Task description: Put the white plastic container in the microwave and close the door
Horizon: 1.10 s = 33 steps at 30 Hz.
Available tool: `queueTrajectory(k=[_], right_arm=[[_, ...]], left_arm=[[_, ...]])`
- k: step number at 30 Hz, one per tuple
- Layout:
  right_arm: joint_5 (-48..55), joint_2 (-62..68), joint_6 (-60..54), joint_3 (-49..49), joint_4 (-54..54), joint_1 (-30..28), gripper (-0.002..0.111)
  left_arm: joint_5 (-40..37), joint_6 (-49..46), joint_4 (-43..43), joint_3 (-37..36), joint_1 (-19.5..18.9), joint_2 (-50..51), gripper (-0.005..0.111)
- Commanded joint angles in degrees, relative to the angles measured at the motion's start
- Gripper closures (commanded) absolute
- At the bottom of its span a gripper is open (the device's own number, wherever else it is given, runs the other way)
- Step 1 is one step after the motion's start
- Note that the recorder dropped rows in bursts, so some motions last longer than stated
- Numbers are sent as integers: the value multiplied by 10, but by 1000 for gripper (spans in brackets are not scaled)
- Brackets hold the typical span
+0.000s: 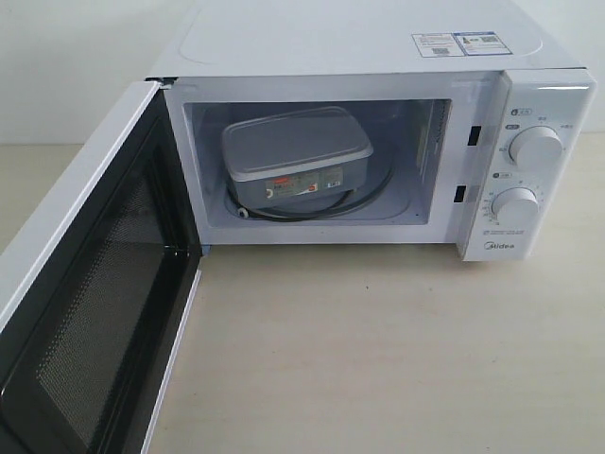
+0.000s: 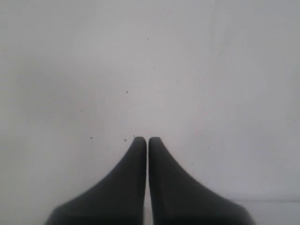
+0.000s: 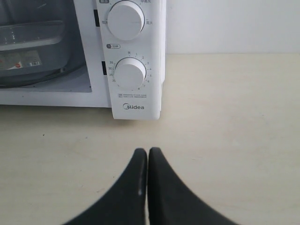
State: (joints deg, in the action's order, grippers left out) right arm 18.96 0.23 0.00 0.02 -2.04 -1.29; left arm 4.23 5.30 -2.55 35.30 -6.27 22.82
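Note:
The white plastic container (image 1: 298, 156) rests on the turntable inside the microwave (image 1: 378, 43), its small red-and-white label facing out. The door (image 1: 90, 312) hangs wide open at the left, its black mesh inner face showing. Neither gripper shows in the exterior view. In the left wrist view my left gripper (image 2: 147, 139) is shut and empty, up in the air, facing the pale wall. My right gripper (image 3: 148, 150) is shut and empty above the table, a short way in front of the microwave's knob panel (image 3: 130, 72); the container (image 3: 28, 42) shows partly through the opening.
The beige table (image 1: 397, 359) stretches out in front of the microwave and to its right. Two round knobs (image 1: 534, 147) sit on the microwave's right panel. A pale wall stands behind.

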Motion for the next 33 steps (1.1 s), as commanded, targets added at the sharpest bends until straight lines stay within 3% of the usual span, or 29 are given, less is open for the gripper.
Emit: queueTrajectory(k=[1,4,6,9,12,15,18,26,33], right_arm=[[-2,-2,0,0,0,-2,109],[-2,-2,0,0,0,-2,109],[-2,-2,0,0,0,-2,109],[-2,-2,0,0,0,-2,109],[-2,-2,0,0,0,-2,109],[-2,-2,0,0,0,-2,109],[-2,-2,0,0,0,-2,109],[-2,-2,0,0,0,-2,109],[-2,-2,0,0,0,-2,109]], left_arm=[[-89,-2,2,16,2,24,103],[-204,-35,2,54,2,48,103],[-298,-124,22,90,2,69,103],[-481,-315,116,150,2,107,103],[-617,-406,247,181,2,152,103],[-696,-469,347,182,2,200,103],[-735,-518,360,180,2,241,103],[-742,-572,399,180,2,326,103],[-711,-562,338,180,2,338,103]])
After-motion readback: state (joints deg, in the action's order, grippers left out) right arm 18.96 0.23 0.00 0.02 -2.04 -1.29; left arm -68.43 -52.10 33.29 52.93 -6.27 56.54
